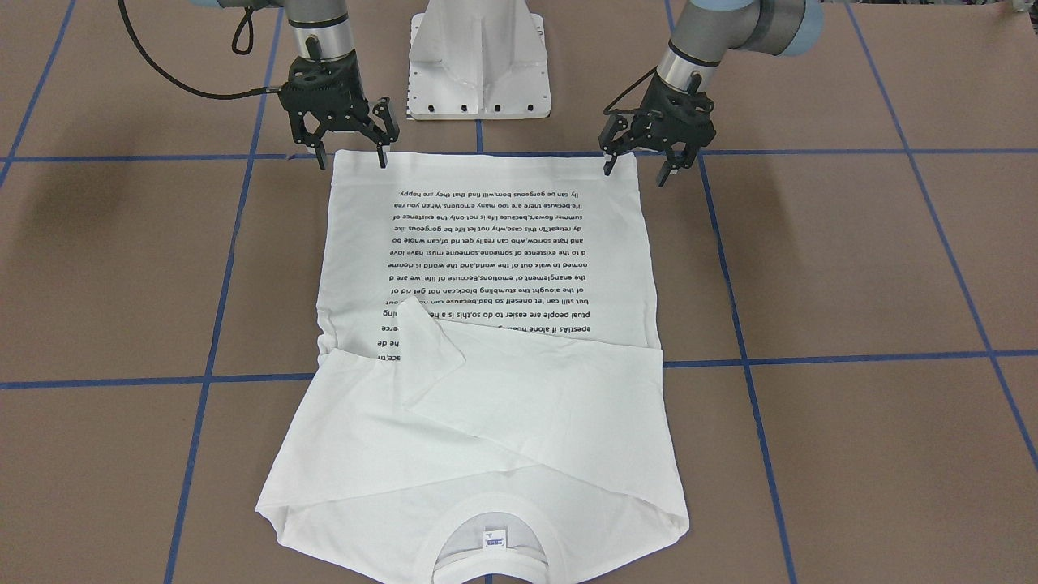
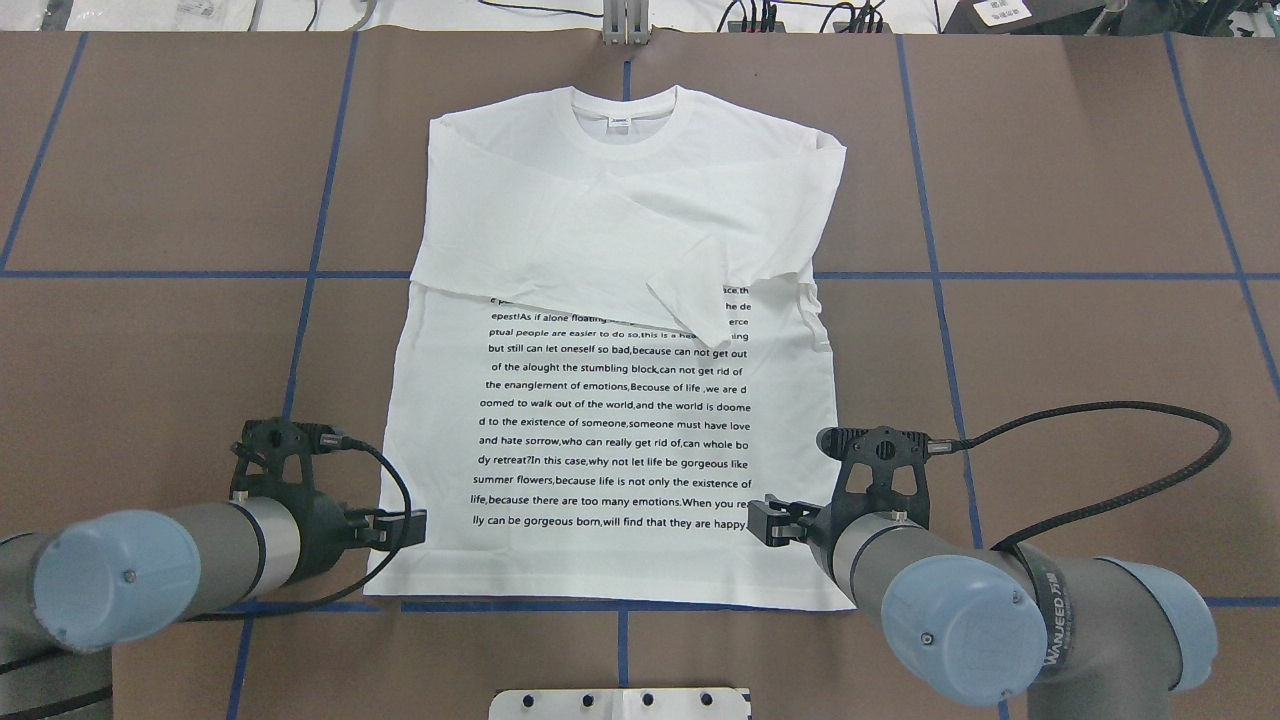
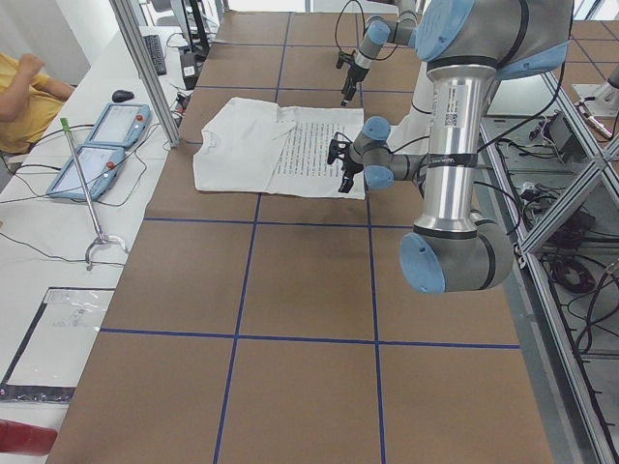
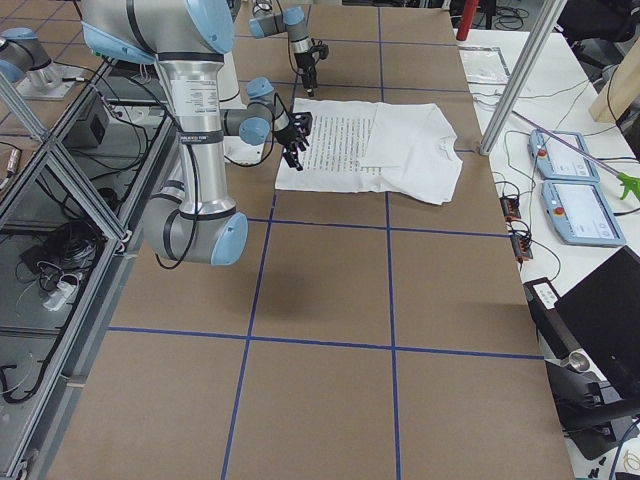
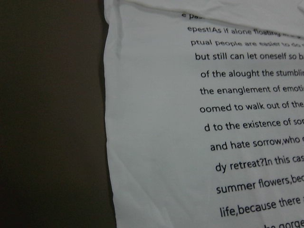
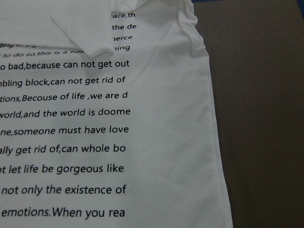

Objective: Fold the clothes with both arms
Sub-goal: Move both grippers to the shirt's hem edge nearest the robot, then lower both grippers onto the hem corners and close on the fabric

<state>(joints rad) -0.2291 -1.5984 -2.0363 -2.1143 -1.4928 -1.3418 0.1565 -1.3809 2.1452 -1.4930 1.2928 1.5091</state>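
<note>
Left arm (image 1: 691, 55) and right arm (image 1: 321, 36) point spread fingers (image 1: 382, 154) at T-shirt (image 1: 486, 389) hem

Robot lab: arms (image 3: 450, 145), teach pendants (image 3: 92, 166).

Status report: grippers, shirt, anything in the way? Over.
Left gripper and right gripper: jaws open, one at each hem corner. Shirt flat, text up, sleeves folded in. White base near hem, not touching.

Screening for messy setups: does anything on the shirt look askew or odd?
The shirt lies mostly flat, but a folded sleeve's cuff juts at an angle over the print, and the side edge beside it is bunched.
</note>
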